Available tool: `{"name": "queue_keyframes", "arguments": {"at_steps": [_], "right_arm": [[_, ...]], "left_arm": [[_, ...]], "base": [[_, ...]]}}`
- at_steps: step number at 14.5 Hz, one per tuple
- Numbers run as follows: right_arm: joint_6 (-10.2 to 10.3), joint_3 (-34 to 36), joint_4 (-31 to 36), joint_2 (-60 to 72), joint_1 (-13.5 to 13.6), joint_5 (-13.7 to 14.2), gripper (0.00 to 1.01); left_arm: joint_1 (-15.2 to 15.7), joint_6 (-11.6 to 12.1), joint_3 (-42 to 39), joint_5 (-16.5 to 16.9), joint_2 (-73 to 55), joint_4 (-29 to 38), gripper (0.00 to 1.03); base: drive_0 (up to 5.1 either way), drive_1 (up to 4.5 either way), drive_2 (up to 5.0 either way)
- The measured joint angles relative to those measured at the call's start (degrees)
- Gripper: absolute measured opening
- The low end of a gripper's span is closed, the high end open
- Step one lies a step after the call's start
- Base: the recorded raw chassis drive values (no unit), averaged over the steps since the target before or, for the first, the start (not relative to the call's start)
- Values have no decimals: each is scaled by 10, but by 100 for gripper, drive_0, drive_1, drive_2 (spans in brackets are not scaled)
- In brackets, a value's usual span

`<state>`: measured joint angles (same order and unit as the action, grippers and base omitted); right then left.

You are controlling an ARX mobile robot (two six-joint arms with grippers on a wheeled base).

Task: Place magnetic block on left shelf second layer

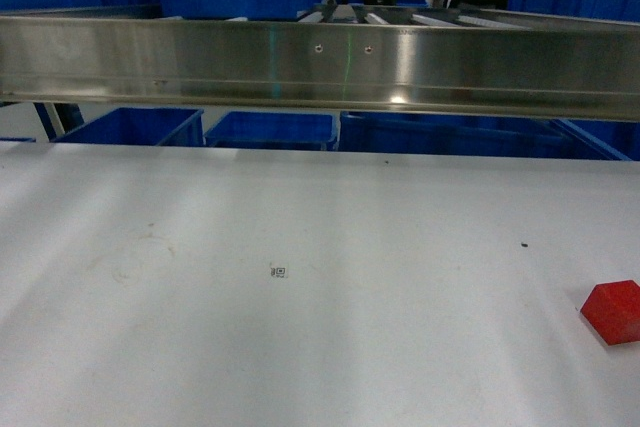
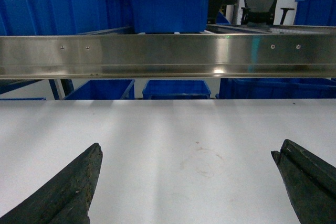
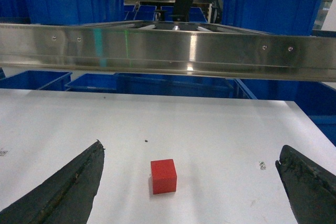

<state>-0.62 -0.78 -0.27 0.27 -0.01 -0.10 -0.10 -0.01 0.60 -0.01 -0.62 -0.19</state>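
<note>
The magnetic block (image 3: pixel 163 176), a small glossy red cube, rests on the white tabletop (image 3: pixel 210 124). It lies between the wide-apart fingers of my right gripper (image 3: pixel 191 150), nearer the left finger and touching neither. The head view has the magnetic block (image 1: pixel 612 310) at the far right edge and neither gripper. My left gripper (image 2: pixel 188 150) is open over bare tabletop with nothing in it. Beyond the table runs the shiny steel rail of the left shelf second layer (image 2: pixel 157 56), with a large blue crate (image 2: pixel 169 8) behind it on that tier.
The steel rail (image 1: pixel 320 65) spans the whole head view, with white rollers (image 1: pixel 400 15) behind it. Blue crates (image 1: pixel 270 130) stand on a lower level past the table's far edge. Another blue crate (image 3: pixel 270 11) and office chairs (image 2: pixel 261 1) stand further back.
</note>
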Motion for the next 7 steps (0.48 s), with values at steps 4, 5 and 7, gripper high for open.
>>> {"name": "queue_keyframes", "arguments": {"at_steps": [4,5,7], "right_arm": [[0,0,0,0,0,0,98],[0,0,0,0,0,0,98],[0,0,0,0,0,0,98]], "left_arm": [[0,0,0,0,0,0,98],[0,0,0,0,0,0,98],[0,0,0,0,0,0,98]], "base": [[0,0,0],[0,0,0],[0,0,0]]}}
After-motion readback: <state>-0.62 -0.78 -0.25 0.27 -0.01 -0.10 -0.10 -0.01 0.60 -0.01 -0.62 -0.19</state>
